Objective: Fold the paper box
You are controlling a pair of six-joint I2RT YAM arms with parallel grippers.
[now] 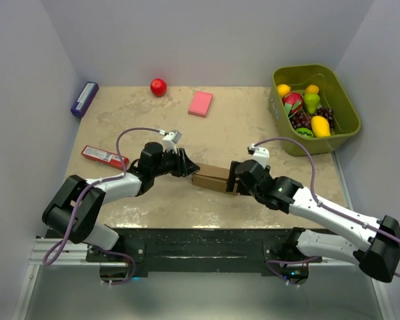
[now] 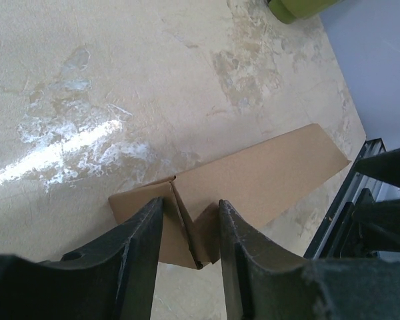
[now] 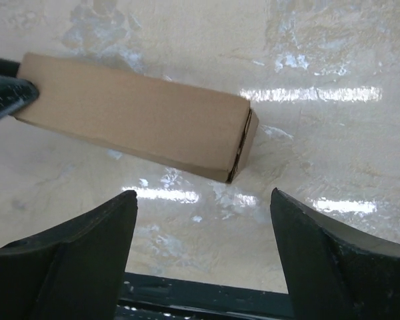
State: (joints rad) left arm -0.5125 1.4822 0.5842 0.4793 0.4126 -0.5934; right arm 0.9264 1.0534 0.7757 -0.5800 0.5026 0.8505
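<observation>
Left wrist view: my left gripper (image 2: pixel 187 233) pinches the plain brown cardboard box's (image 2: pixel 253 177) light, crushable end flap; my right gripper (image 3: pixel 200 253) hangs spread.

No readable text, labels, brands or numbers anywhere. Paper box (image 1: pixel 212 178) is plain brown cardboard, unprinted in both wrist views (image 3: pixel 137 117). Red flat packet (image 1: pixel 103 157) at the table's left and the purple box (image 1: pixel 84 99) at the far left may carry print, but it's too small and blurred to read. Pink block (image 1: pixel 201 103) is blank.
</observation>
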